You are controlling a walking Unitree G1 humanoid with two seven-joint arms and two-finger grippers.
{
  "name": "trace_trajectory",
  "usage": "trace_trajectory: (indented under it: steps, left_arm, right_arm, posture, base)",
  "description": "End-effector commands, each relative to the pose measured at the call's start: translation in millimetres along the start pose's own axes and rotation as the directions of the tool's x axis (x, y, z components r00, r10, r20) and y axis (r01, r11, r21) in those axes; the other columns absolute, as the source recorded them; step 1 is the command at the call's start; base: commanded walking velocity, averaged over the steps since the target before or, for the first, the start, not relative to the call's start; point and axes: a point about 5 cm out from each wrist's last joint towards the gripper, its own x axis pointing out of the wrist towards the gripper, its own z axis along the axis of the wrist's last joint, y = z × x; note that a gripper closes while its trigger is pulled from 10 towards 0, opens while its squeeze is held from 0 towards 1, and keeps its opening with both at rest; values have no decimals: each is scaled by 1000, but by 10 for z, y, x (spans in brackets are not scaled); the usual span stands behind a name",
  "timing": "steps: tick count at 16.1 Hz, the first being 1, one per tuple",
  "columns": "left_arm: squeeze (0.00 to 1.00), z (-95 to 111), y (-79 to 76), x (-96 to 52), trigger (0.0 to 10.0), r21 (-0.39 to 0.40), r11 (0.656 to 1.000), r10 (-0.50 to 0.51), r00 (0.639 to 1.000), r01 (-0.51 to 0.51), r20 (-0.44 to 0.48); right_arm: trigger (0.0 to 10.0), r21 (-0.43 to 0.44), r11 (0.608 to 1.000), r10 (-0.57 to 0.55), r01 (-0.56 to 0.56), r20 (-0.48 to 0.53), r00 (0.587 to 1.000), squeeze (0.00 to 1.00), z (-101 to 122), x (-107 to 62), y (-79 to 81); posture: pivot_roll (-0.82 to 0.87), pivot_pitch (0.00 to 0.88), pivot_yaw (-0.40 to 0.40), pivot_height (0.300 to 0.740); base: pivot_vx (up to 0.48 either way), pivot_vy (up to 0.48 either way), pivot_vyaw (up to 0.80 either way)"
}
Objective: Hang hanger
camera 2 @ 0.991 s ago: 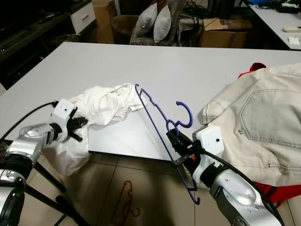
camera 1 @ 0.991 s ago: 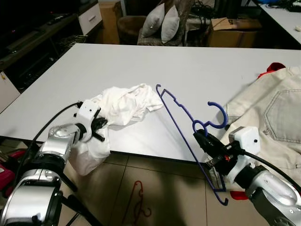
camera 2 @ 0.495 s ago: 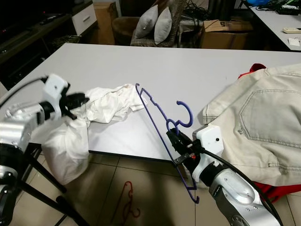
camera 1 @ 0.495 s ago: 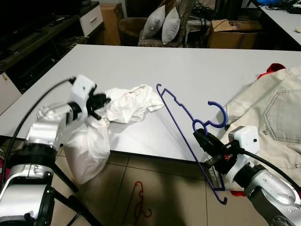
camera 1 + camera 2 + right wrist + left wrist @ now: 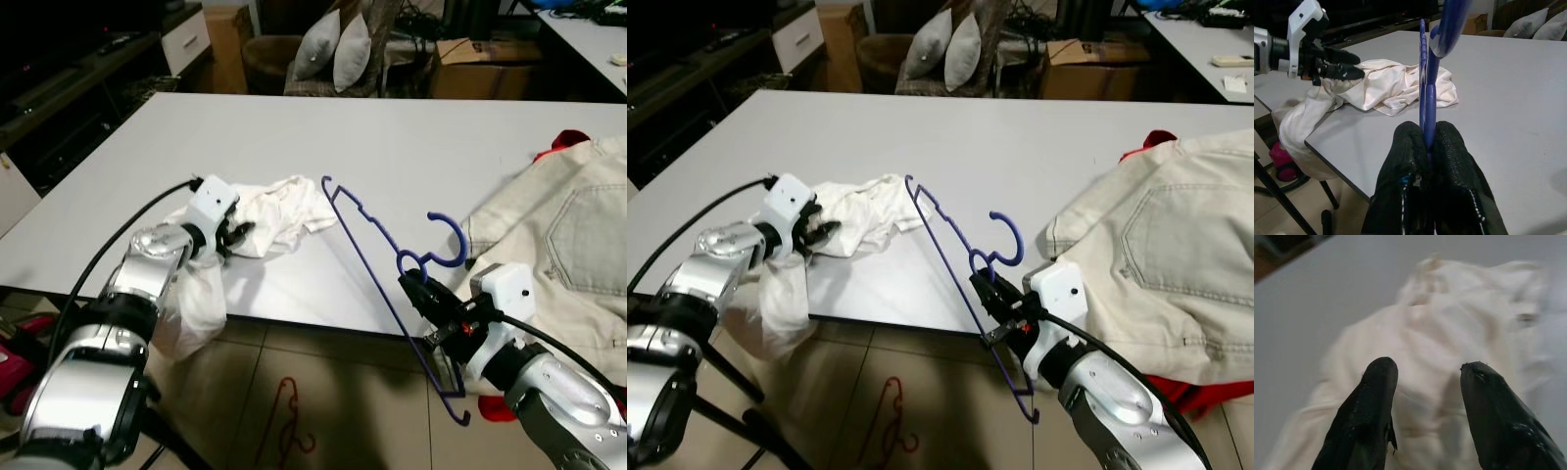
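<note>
At desk front edge: blue hanger (image 5: 392,259) is clamped by right gripper (image 5: 423,292).
Left gripper (image 5: 819,233): fingers spread over white shirt (image 5: 279,211).

Stuff you can't really make out here

The crumpled white cloth garment (image 5: 1449,347) is smeared with blur in the left wrist view, so its folds are mush. The beige denim jacket (image 5: 578,245) runs off the right edge, and the red fabric (image 5: 560,144) under it barely peeks out. The thin blue plastic hanger (image 5: 1426,98) is chopped by the top edge in the right wrist view.
</note>
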Motion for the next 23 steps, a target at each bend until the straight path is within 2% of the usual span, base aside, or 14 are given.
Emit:
trace_trajectory:
  steps: [1, 2, 3, 4, 5, 7, 9, 12, 18, 19, 20, 22, 23]
  left_arm:
    - [0, -27, 95, -19, 10000, 26, 997, 72, 997, -72, -16]
    - [0, -29, 107, -20, 10000, 16, 996, 86, 996, -86, -15]
    - [0, -8, 153, -28, 10000, -40, 991, 126, 992, -126, 18]
    - [0, -1, 165, -30, 10000, -57, 989, 136, 990, -134, 27]
    - [0, -15, 191, -40, 10000, -68, 986, 151, 988, -150, 20]
    - [0, -109, 225, -64, 10000, -38, 983, 181, 983, -182, -33]
    - [0, -166, 152, -45, 10000, -79, 990, 112, 993, -116, -44]
    - [0, -176, 110, -26, 10000, -142, 985, 91, 995, -94, -30]
    - [0, -174, 55, -1, 10000, -128, 991, 42, 999, -46, -34]
    - [0, -211, 71, -12, 10000, -95, 993, 67, 996, -73, -65]
    - [0, -224, 96, -21, 10000, -94, 990, 98, 992, -104, -75]
    - [0, -225, 137, -34, 10000, -102, 984, 138, 987, -146, -77]
    - [0, -216, 173, -44, 10000, -141, 974, 171, 983, -180, -69]
  right_arm:
    - [10000, -5, 1000, 7, -7, 13, 1000, 0, 27, 4, 18]
    - [10000, -5, 1000, 6, -6, 13, 1000, 0, 26, 2, 19]
    - [10000, -4, 1000, 2, -2, 12, 1000, 0, 22, -11, 21]
    - [10000, -3, 1000, 1, 0, 12, 1000, 0, 22, -14, 21]
    - [10000, -4, 1000, 0, 1, 12, 1000, 0, 21, -17, 20]
    - [10000, -4, 1000, 2, -2, 11, 1000, 0, 22, -13, 18]
    - [10000, -5, 1000, 7, -7, 11, 1000, 0, 26, -1, 20]
    - [10000, -9, 1000, 7, -7, 12, 1000, 0, 35, 1, 10]
    - [10000, -8, 1000, 3, -3, 8, 1000, 0, 29, -14, 9]
    - [10000, -9, 1000, 3, -3, 9, 1000, 0, 32, -11, 7]
    - [10000, -10, 1000, 3, -3, 9, 1000, 0, 32, -9, 5]
    - [10000, -10, 1000, 4, -4, 10, 1000, 0, 34, -8, 6]
    - [10000, -11, 1000, 4, -4, 10, 1000, 0, 35, -7, 3]
  posture:
    - [-12, 0, 108, 740]
    - [-12, 0, 108, 740]
    - [-18, 0, 112, 740]
    - [-18, 0, 112, 740]
    - [-16, 0, 110, 740]
    - [-14, 0, 106, 740]
    - [-13, 0, 102, 740]
    - [-17, 0, 104, 740]
    - [-24, 0, 107, 740]
    - [-24, 0, 108, 740]
    - [-24, 0, 108, 740]
    - [-24, 0, 108, 740]
    - [-28, 0, 108, 740]
  base:
    - [0, 0, 0]
    - [0, 0, 0]
    - [0, 0, 0]
    - [0, 0, 0]
    - [0, 0, 0]
    - [0, 0, 0]
    - [0, 0, 0]
    - [0, 0, 0]
    - [0, 0, 0]
    - [0, 0, 0]
    - [0, 0, 0]
    - [0, 0, 0]
    - [0, 0, 0]
